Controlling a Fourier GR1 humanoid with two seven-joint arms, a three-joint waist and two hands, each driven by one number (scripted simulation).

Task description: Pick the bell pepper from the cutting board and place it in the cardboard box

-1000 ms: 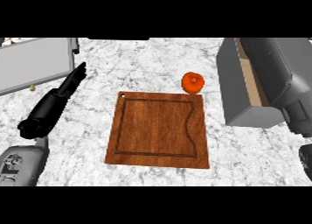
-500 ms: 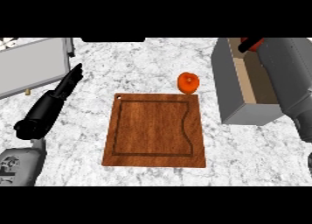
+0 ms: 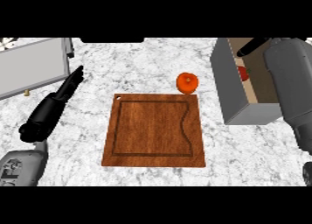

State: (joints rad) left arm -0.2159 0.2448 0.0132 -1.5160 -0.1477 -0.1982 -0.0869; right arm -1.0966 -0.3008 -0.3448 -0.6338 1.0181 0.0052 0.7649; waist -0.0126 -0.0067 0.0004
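Right forearm (image 3: pixel 293 87) was already over the box (image 3: pixel 239 103) a second ago and has since drawn back somewhat; in the last half second it clearly pulls back. Pepper (image 3: pixel 187 82) has gone from the right hand down into the box; the board (image 3: pixel 155 131) holds its place, and so does the left hand.

Head view, the only one:
- A round orange object sits at the board's far right corner, right on its far edge. You can't tell if it rests on the wood or on the counter (image 3: pixel 151 61) just past it. The pepper is in the box.
- Right hand (image 3: pixel 251 46) shows only as a black finger over the far part of the box's opening. Can't tell how it's set, but it no longer holds the pepper.
- The red patch inside the box, next to the forearm, is the pepper, partly hidden.
- Left hand (image 3: pixel 55 105) lies flat at the left, fingers straight, well apart from the board.

Risks:
- The orange object is round and on an edge, so a glancing touch likely rolls it away.
- The forearm hangs over the box, so pulling back could clip the wall and shove the box.
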